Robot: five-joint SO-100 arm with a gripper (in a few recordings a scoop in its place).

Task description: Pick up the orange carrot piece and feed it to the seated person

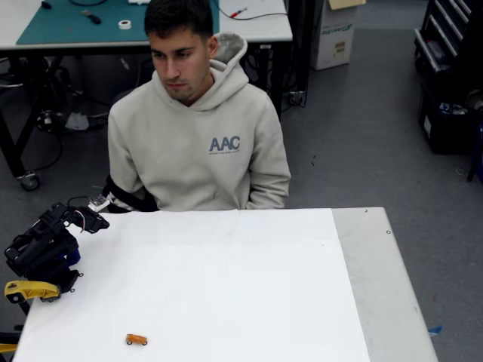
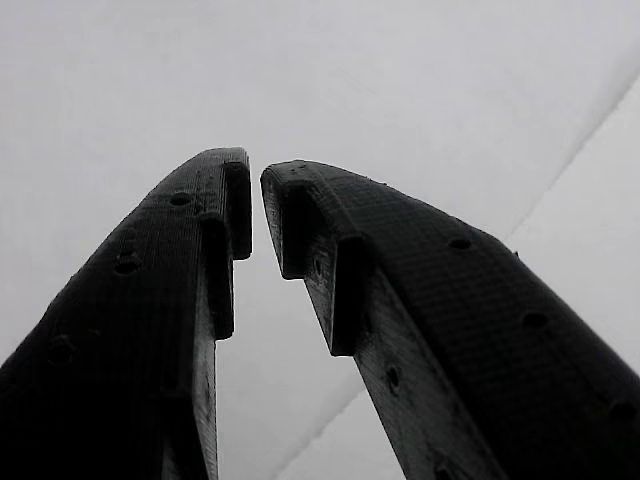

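The orange carrot piece [image 1: 136,339] lies on the white table [image 1: 226,279] near its front edge, left of centre. The seated person [image 1: 198,143] in a beige hoodie sits behind the far edge, head turned toward the picture's left. My black arm is folded at the table's left edge, its gripper [image 1: 92,219] well away from the carrot. In the wrist view the gripper [image 2: 255,175] has its two black fingertips nearly touching over bare white surface, with nothing between them.
A yellow clamp [image 1: 30,290] holds the arm's base at the left edge. A grey strip of bare tabletop [image 1: 377,286] runs along the right side. Behind the person stands a workbench [image 1: 256,26] with a green mat.
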